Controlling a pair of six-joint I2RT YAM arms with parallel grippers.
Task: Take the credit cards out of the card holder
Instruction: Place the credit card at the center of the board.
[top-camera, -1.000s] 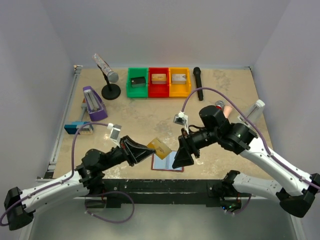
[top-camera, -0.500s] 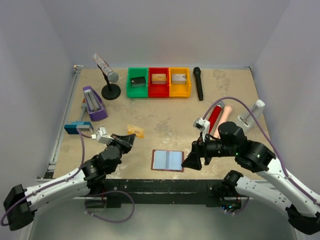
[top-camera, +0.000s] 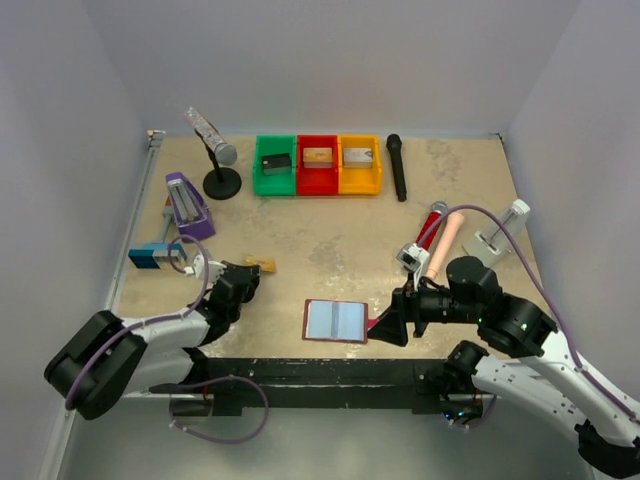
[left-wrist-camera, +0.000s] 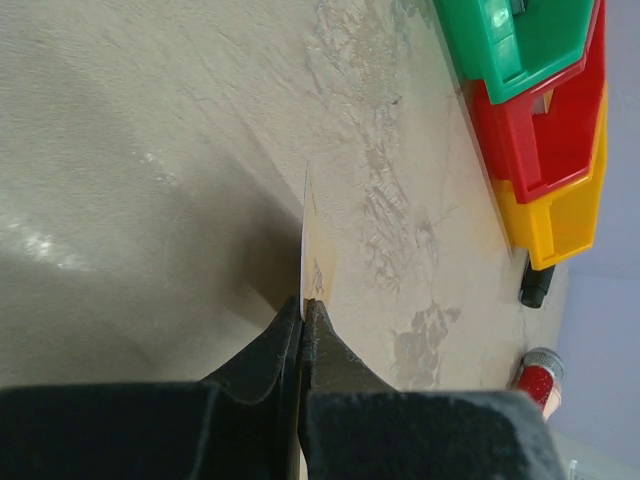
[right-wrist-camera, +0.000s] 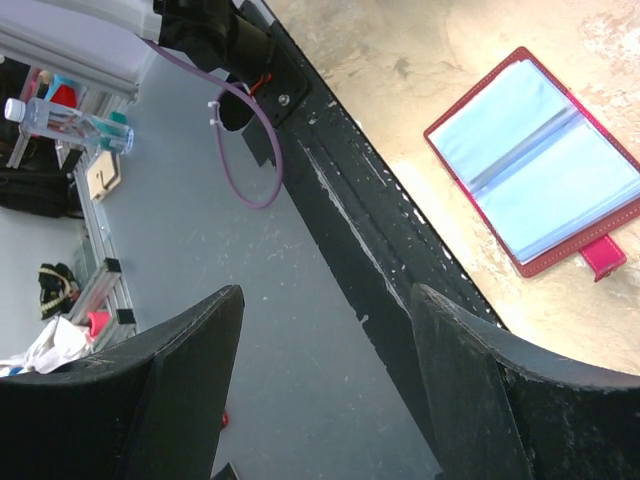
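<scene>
The card holder (top-camera: 336, 321) lies open and flat near the table's front edge, its light blue pockets facing up and its red tab on the right. It also shows in the right wrist view as the card holder (right-wrist-camera: 540, 160). My left gripper (top-camera: 250, 273) is low over the table, left of the holder, shut on a gold-tan credit card (top-camera: 266, 265). In the left wrist view the card (left-wrist-camera: 305, 235) stands edge-on, pinched at my left gripper (left-wrist-camera: 302, 302). My right gripper (top-camera: 385, 328) sits just right of the holder, open and empty, with my right gripper (right-wrist-camera: 328, 292) over the table's front rail.
Green (top-camera: 275, 165), red (top-camera: 318, 164) and yellow (top-camera: 360, 164) bins line the back, each with a block inside. A black microphone (top-camera: 397, 167), red microphone (top-camera: 431, 224) and pink cylinder (top-camera: 445, 243) lie at right. A mic stand (top-camera: 221, 170), purple item (top-camera: 187, 207) and blue object (top-camera: 155, 256) stand at left.
My left gripper carried the gold-tan card from above the holder leftward and lower over the table. My right arm moved slightly to the right and a little lower, still open.
</scene>
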